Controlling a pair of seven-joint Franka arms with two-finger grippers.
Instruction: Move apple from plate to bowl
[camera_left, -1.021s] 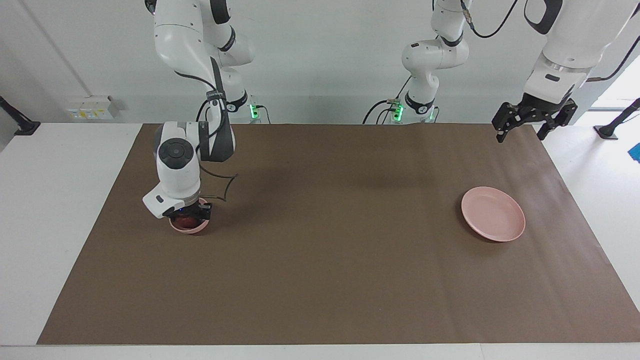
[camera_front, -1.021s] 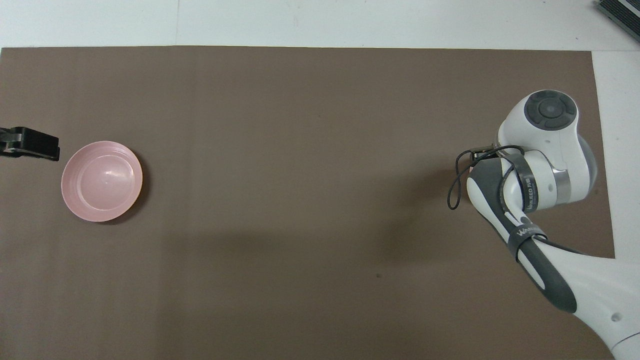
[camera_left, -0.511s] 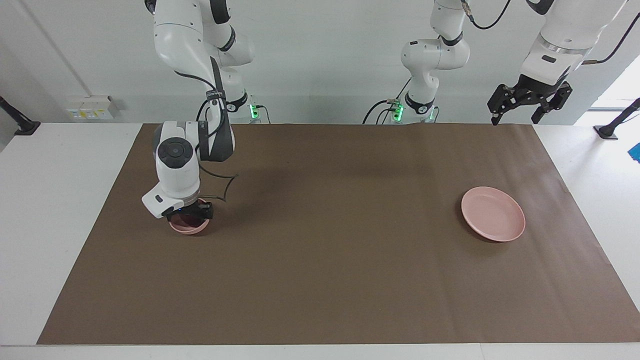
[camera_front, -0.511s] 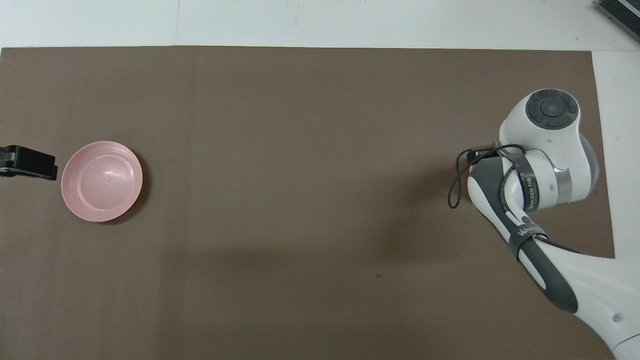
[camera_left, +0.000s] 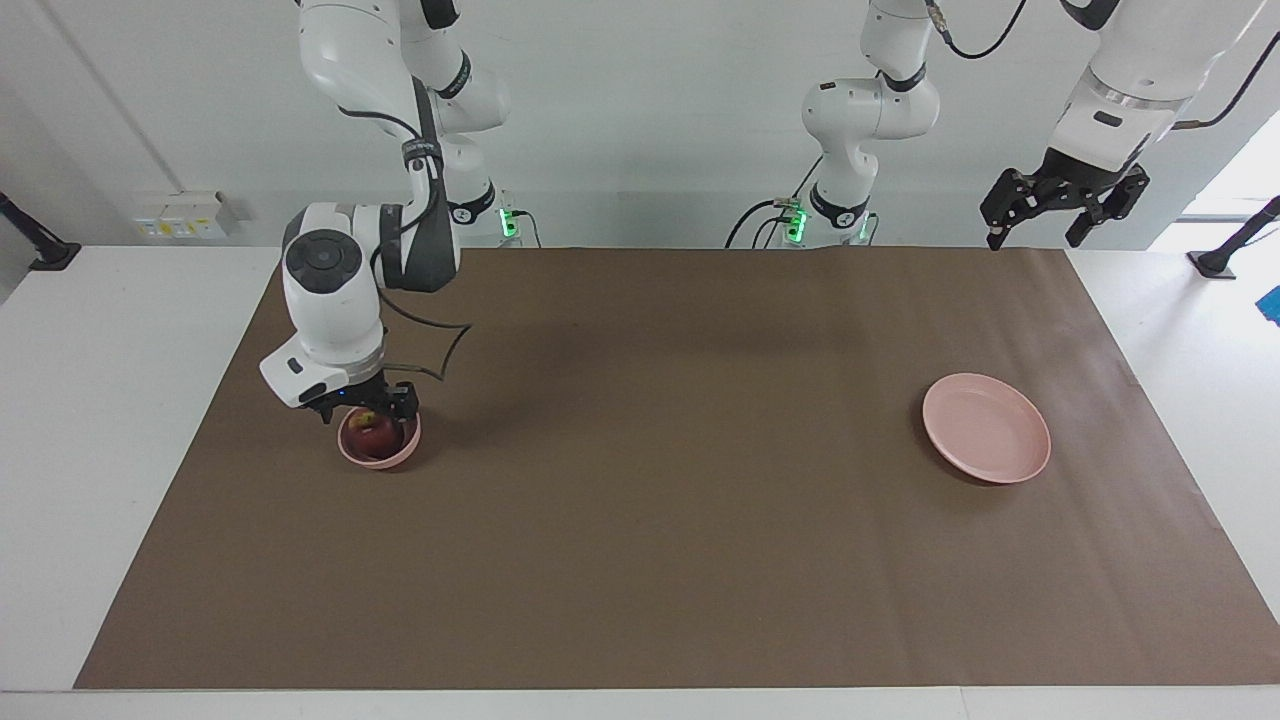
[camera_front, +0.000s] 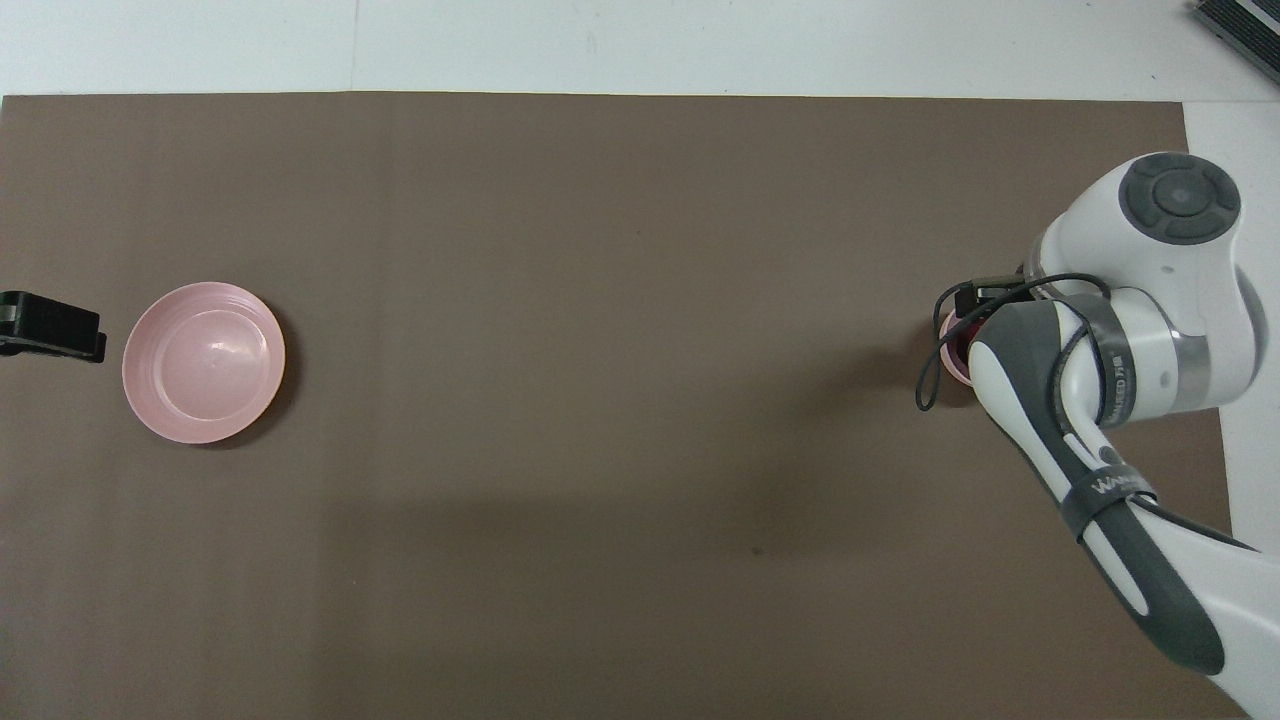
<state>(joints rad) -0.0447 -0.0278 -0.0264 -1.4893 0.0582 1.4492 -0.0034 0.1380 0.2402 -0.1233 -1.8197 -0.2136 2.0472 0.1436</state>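
The dark red apple (camera_left: 377, 435) lies in the small deep pink bowl (camera_left: 380, 461) toward the right arm's end of the table. My right gripper (camera_left: 364, 404) hangs just above the apple, open and empty. In the overhead view only a sliver of the bowl (camera_front: 948, 340) shows beside the right arm, which hides the apple. The wide pink plate (camera_left: 986, 427) lies empty toward the left arm's end, and it also shows in the overhead view (camera_front: 204, 362). My left gripper (camera_left: 1062, 205) waits open, high over the left arm's end of the table; its tip (camera_front: 50, 330) shows beside the plate.
A brown mat (camera_left: 660, 520) covers the table from the bowl to the plate. White table edges (camera_left: 120, 420) border the mat at both ends.
My right gripper has risen off the bowl and left the apple in it. My left gripper has risen and drawn back toward the robots' edge.
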